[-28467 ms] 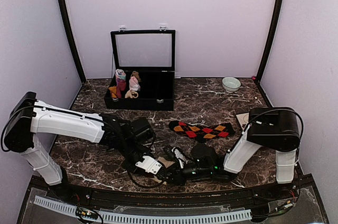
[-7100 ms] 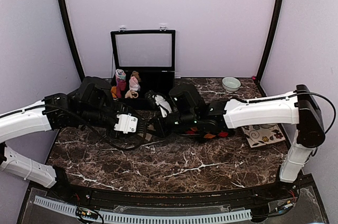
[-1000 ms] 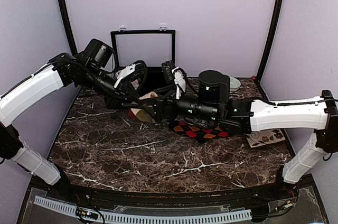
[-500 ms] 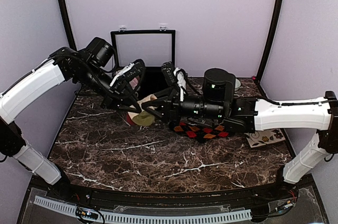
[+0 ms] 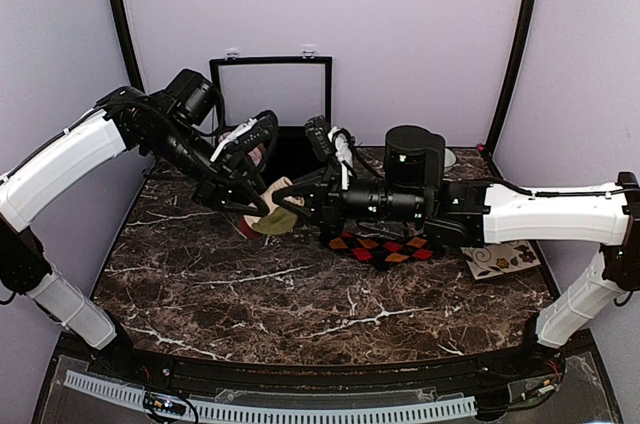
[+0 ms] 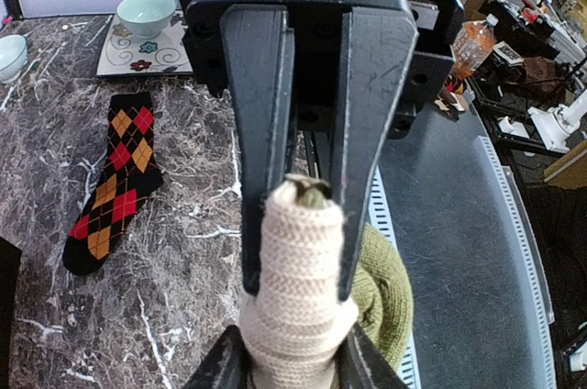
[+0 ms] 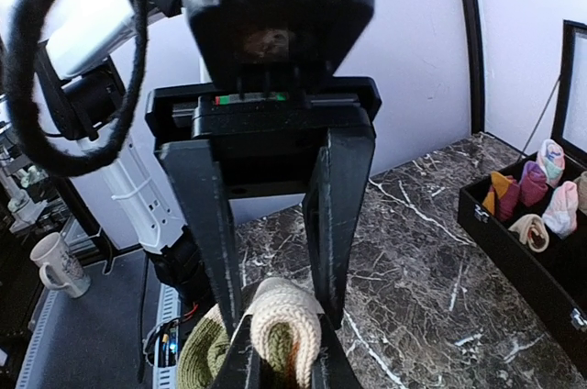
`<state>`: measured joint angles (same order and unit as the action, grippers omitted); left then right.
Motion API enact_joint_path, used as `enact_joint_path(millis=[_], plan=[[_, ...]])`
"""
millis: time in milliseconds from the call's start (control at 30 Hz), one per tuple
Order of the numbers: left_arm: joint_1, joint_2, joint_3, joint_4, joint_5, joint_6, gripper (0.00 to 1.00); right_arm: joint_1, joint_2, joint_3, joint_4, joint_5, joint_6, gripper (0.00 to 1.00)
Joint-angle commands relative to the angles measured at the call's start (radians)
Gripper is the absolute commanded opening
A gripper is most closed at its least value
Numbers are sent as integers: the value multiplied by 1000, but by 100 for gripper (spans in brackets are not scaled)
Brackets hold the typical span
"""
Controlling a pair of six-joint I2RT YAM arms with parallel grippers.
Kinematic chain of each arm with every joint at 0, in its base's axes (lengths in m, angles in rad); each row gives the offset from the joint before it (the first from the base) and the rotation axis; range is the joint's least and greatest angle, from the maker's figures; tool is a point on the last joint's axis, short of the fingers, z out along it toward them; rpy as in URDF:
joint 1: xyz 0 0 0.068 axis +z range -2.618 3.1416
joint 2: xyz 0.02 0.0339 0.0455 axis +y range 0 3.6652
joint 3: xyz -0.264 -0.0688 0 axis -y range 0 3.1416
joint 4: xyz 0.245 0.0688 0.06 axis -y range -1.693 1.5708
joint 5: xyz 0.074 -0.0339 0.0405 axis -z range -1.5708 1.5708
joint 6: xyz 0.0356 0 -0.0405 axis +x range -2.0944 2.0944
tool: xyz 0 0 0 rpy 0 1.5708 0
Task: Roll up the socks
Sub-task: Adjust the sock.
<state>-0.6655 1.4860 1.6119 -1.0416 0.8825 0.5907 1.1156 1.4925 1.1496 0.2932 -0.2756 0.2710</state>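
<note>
Above the table (image 5: 300, 314), in mid-air between both arms: bundled cream sock (image 5: 272, 218), ribbed knit with an olive fold, soft, light and springy, apt to unroll; best pinched across the whole bundle. Right claw (image 6: 295, 281) clamped on one end; left claw (image 7: 275, 316) flanks the other, pressure impossible to tell. Flat argyle sock (image 5: 385, 247) lies on the veined table

Chunky white shells on both, the left arm (image 5: 65, 159) and right arm (image 5: 545, 214), with black joints and wrists. The left gripper (image 7: 275, 308) and right gripper (image 6: 296, 288) are all-black with long flat fingers (image 7: 209, 224), tiny green-red lights (image 7: 248, 98), plus a loose black cable (image 7: 138, 40).
</note>
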Motion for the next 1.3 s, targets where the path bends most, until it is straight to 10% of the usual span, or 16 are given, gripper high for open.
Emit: enact_joint_path(millis=[0,667,1033,1267], plan=[[-2,-61,-22,114,-55,-85,41,13,1,10,34,141,-12,0],[-10,-162,-184,195,-134,4,54,163,83,90,64,555,-219,0],[-67,-230,-299,390,-486,8,52,170,148,111,89,620,1,0],[-140,-224,-357,458,-732,62,27,164,171,135,109,577,158,0]])
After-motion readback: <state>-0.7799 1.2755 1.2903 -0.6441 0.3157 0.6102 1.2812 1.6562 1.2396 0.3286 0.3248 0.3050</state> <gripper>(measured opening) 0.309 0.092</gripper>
